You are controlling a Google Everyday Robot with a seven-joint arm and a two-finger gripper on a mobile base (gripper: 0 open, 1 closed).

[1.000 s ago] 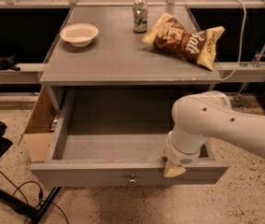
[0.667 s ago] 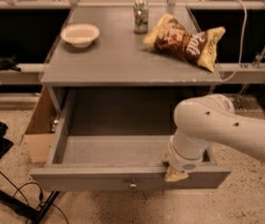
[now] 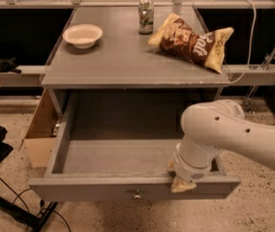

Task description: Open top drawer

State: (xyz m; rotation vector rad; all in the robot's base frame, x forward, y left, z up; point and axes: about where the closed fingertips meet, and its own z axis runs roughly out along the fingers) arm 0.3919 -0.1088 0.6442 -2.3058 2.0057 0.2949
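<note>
Tool at front rim of top drawer, largely hidden beneath arm; grip state cannot be told. Drawer slightly further out than before.

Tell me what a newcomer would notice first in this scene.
The big white arm at right, its gripper on the front wall of the top drawer, right of the knob. That drawer stands wide open under the grey table, which carries a brown chip bag at right, a can mid-back and a white bowl at left.
</note>
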